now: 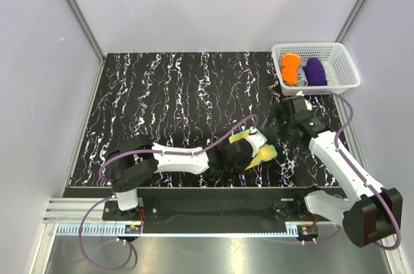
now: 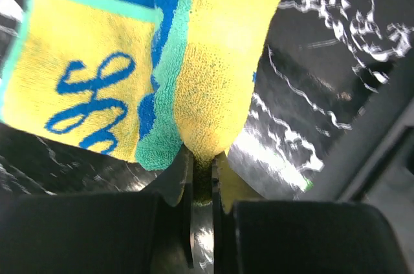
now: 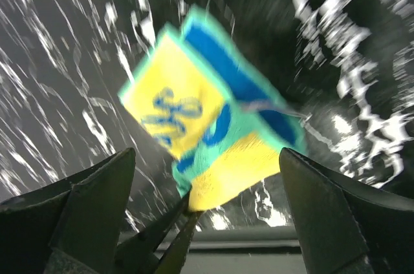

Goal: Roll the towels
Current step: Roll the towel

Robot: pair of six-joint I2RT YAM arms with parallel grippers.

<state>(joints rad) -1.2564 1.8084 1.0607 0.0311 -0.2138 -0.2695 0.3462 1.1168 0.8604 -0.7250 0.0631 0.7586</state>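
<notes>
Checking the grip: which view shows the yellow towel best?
Left wrist: the towel fills the frame, sharp, pinched in the left end effector. Right wrist shows it whole but blurred; top view shows only small yellow patches.

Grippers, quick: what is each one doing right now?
Left gripper: closed, pinching an edge of the yellow-and-teal towel.
Right gripper: open, holding nothing.

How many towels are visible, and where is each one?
3. An orange towel and a purple towel lie in the white basket; a yellow-teal towel is pinched by the left end effector. Others may be hidden in the basket.
</notes>
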